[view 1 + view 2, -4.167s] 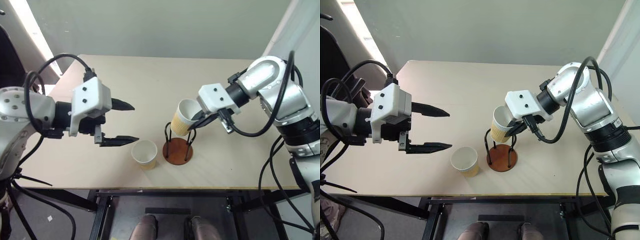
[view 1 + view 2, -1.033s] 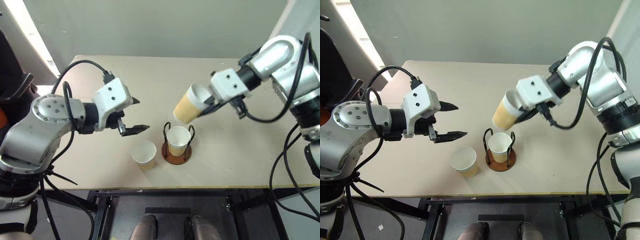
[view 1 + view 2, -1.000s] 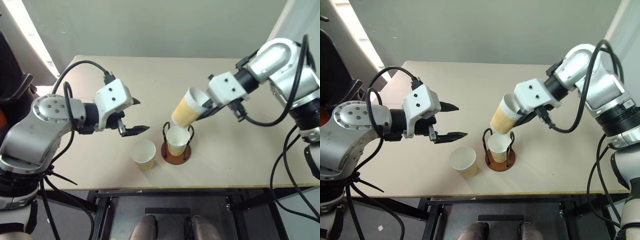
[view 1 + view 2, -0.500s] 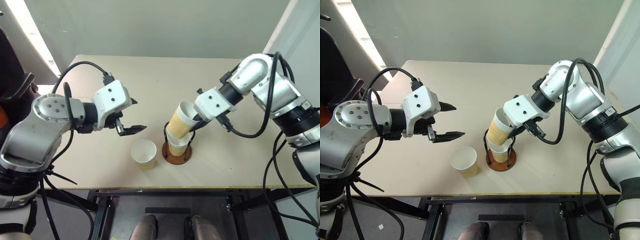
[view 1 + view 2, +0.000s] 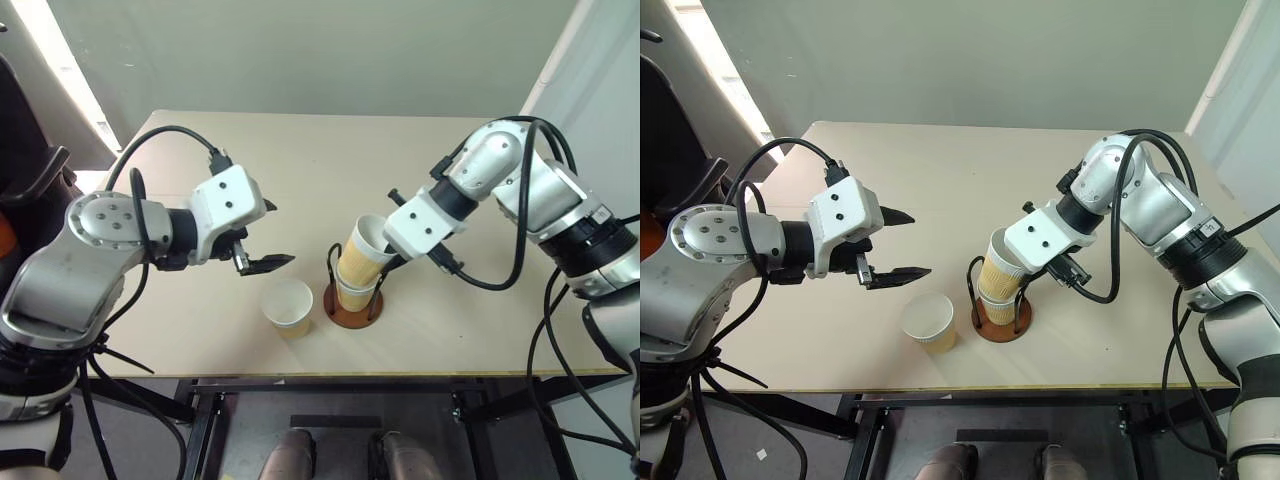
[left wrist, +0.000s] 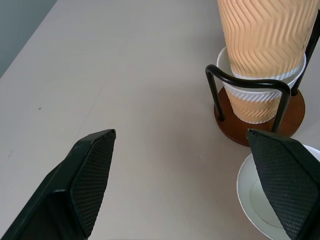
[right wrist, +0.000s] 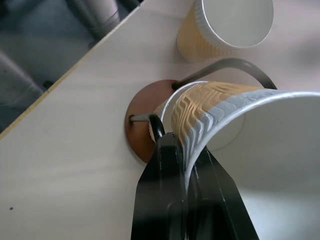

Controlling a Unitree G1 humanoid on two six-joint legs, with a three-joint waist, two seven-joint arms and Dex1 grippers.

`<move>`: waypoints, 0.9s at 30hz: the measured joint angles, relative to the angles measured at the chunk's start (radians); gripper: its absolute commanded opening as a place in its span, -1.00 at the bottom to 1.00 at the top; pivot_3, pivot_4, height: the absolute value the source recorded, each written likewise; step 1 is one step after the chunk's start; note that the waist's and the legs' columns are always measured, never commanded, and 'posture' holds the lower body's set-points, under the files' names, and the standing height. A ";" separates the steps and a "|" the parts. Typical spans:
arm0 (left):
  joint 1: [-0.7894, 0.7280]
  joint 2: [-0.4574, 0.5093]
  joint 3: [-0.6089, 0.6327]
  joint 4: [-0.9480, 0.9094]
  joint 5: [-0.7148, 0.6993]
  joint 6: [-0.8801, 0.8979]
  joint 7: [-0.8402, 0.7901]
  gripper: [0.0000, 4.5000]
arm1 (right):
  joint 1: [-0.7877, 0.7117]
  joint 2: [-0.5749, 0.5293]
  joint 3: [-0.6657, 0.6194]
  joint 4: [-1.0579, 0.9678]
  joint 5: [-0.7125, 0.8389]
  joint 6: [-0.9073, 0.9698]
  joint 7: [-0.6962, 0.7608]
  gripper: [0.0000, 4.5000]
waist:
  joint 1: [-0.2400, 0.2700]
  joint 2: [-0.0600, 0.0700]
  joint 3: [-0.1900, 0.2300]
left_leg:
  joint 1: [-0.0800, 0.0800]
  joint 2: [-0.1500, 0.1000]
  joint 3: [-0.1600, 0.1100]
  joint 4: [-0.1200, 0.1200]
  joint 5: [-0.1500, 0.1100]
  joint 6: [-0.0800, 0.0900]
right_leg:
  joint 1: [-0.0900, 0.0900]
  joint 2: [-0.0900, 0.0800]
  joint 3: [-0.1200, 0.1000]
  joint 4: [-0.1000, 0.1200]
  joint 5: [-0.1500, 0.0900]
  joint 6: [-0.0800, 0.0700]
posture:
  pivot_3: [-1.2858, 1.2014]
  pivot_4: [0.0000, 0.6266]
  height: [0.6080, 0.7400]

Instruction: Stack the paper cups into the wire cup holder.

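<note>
A lab-like test space: a bare pale table against a plain grey wall.

Cups: three. One seated in holder, one tilted, partly nested in it, one loose on table. Holder: one, with two wire loops. Table: one. Grippers: two, left, right.

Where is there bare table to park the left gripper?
The table is bare beyond the wire cup holder and toward its far-left corner. It is crowded near the front edge: loose paper cup, holder, and right gripper pinching a cup.
</note>
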 measured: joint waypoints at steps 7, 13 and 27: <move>0.000 0.000 0.000 0.000 0.004 0.000 0.000 1.00 | -0.013 0.018 -0.001 0.016 -0.020 -0.003 0.000 0.13 | 0.000 0.000 0.000 | 0.000 0.000 0.000 0.000 0.000 0.000 | 0.000 0.000 0.000 0.000 0.000 0.000 | 0.03 -0.52 1.00; -0.003 0.022 -0.028 0.019 0.024 -0.030 -0.042 1.00 | -0.013 0.066 -0.091 0.028 -0.017 0.060 0.000 0.73 | 0.001 0.000 0.000 | 0.000 0.000 0.000 0.000 0.000 0.000 | 0.000 0.000 0.000 0.000 0.000 0.000 | 0.03 -0.52 1.00; -0.119 0.019 -0.297 0.216 0.187 -0.223 -0.332 1.00 | 0.283 -0.010 -0.428 -0.407 0.302 0.677 -0.107 0.73 | 0.005 -0.002 -0.001 | -0.001 -0.001 0.000 0.000 0.001 -0.002 | 0.000 0.000 0.001 -0.001 0.000 0.001 | 0.03 -0.52 1.00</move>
